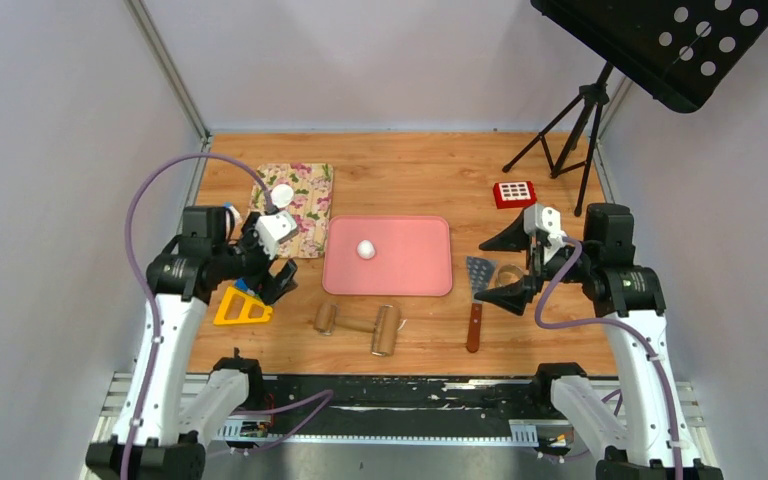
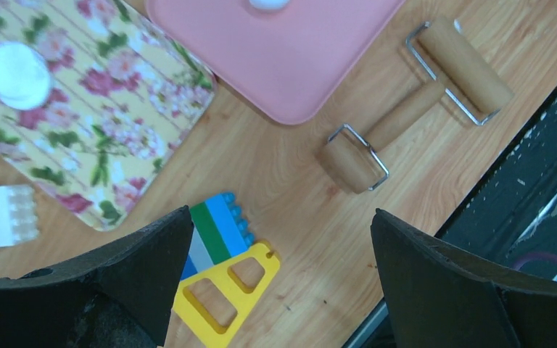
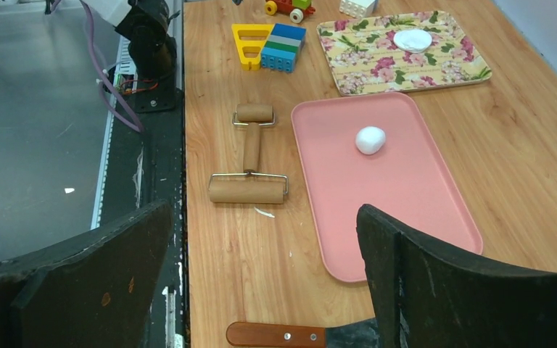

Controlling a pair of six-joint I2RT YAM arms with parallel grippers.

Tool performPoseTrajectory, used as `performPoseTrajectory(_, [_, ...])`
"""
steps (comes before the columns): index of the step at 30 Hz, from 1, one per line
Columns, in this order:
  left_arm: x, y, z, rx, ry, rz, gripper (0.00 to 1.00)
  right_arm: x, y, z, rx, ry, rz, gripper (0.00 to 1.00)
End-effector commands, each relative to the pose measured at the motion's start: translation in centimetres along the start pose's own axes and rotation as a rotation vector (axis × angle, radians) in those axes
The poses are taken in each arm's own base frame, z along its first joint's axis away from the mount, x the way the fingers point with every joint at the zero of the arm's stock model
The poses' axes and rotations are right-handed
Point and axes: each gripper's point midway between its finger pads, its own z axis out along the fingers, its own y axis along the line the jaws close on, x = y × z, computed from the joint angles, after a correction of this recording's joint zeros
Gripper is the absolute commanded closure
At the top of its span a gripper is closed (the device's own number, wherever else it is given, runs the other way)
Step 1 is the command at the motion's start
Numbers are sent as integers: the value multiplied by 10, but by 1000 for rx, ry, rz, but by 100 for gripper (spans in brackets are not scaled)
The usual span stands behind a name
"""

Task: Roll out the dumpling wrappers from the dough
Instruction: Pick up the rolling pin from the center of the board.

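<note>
The dough (image 1: 366, 249) is a small white ball lying on the pink tray (image 1: 410, 265), and it also shows in the right wrist view as the dough (image 3: 370, 139). One round white dumpling wrapper (image 1: 282, 193) (image 2: 16, 64) (image 3: 413, 39) rests on the floral tray (image 1: 310, 215). A wooden double-ended rolling pin (image 1: 358, 322) (image 2: 406, 116) (image 3: 250, 156) lies in front of the pink tray. My left gripper (image 1: 268, 275) (image 2: 283, 217) hangs open and empty over the table left of the pink tray. My right gripper (image 1: 508, 268) (image 3: 265, 210) stands open and empty to the right of it.
A wood-handled spatula (image 1: 476, 300) (image 3: 275, 335) lies just below my right gripper. A yellow triangle (image 1: 240, 307) (image 2: 225, 286) and a blue-green block (image 2: 214, 232) sit under my left gripper. A red keypad-like item (image 1: 514, 193) and a tripod (image 1: 570, 130) stand at the back right.
</note>
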Motion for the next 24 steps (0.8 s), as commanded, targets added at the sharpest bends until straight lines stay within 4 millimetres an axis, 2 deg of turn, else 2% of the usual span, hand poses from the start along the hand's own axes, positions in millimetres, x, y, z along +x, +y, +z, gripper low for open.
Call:
performPoseTrajectory(1, [33,2,37,59,156,-30,0,1,2,2,-33,-22,-140,0])
performPoseTrajectory(4, [49,-1,62,61,257,9,0,6,1,2,-25,-14,-147,0])
performPoseTrajectory(7, [57,1,81,29,352,56,0,8,1,2,-13,-7,-165,0])
performPoseTrajectory(13, [53,23,109,-56,395,10,0,15,-3,2,7,9,-174,0])
performPoseTrajectory(19, [52,9,131,33,398,-89,0,23,-12,1,38,35,-177,0])
performPoseTrajectory(24, [65,-5,142,97,456,-115,0,28,-18,2,53,49,-172,0])
